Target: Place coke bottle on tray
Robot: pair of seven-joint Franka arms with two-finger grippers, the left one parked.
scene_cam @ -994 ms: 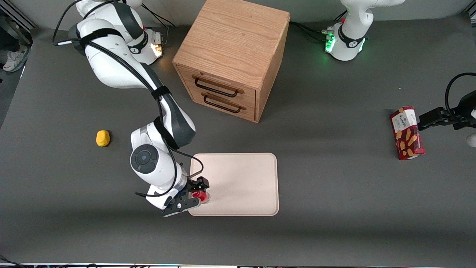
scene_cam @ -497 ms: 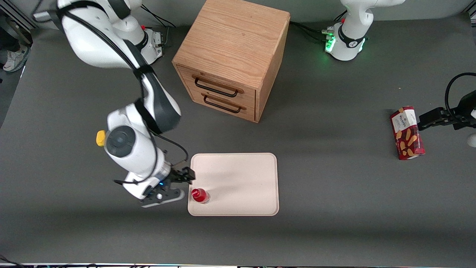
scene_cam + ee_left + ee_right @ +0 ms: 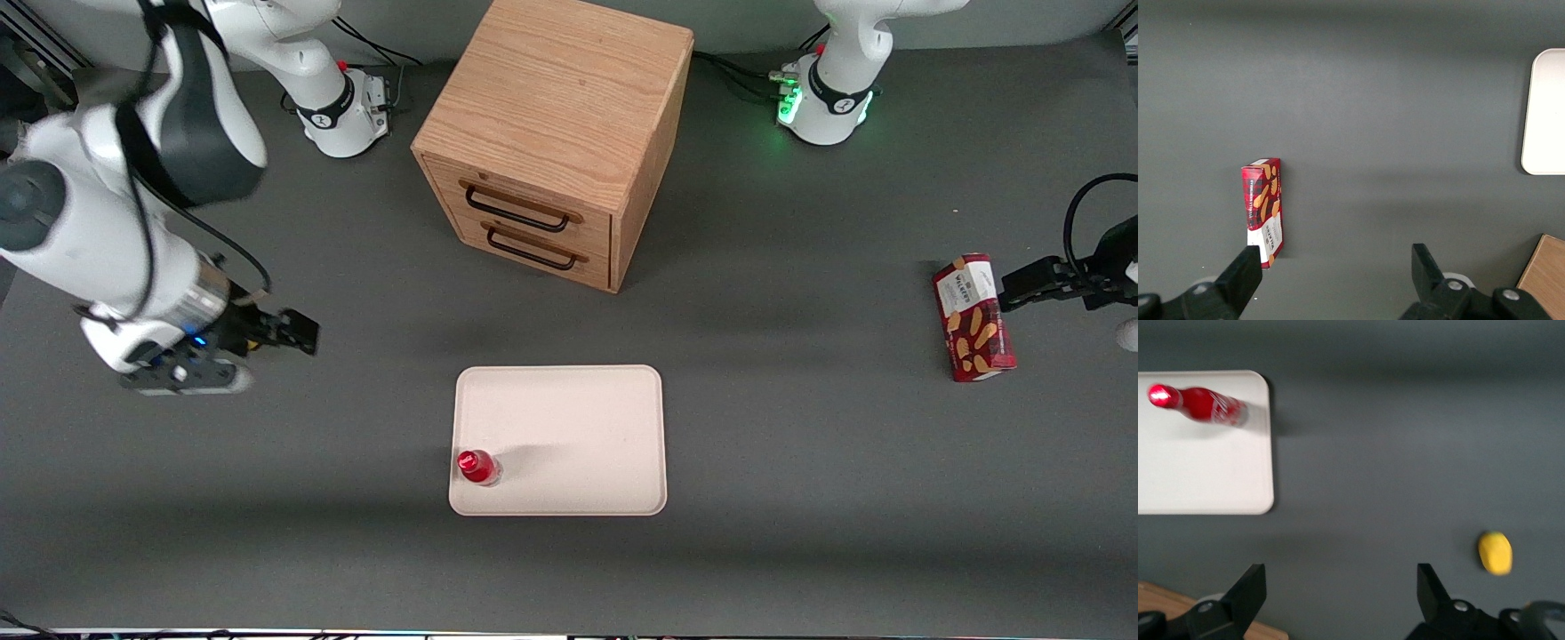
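While our gripper (image 3: pixel 307 335) hangs with fingers spread, well apart from the tray (image 3: pixel 578 418), we see the bottle (image 3: pixel 477 467) upright on it, near one corner.

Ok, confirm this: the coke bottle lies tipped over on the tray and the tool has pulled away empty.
One thing is wrong: the coke bottle stands upright on the tray, near one corner, as the front view and the right wrist view show. The rest holds: the tool is open, holds nothing, and hangs over bare table toward the working arm's end.
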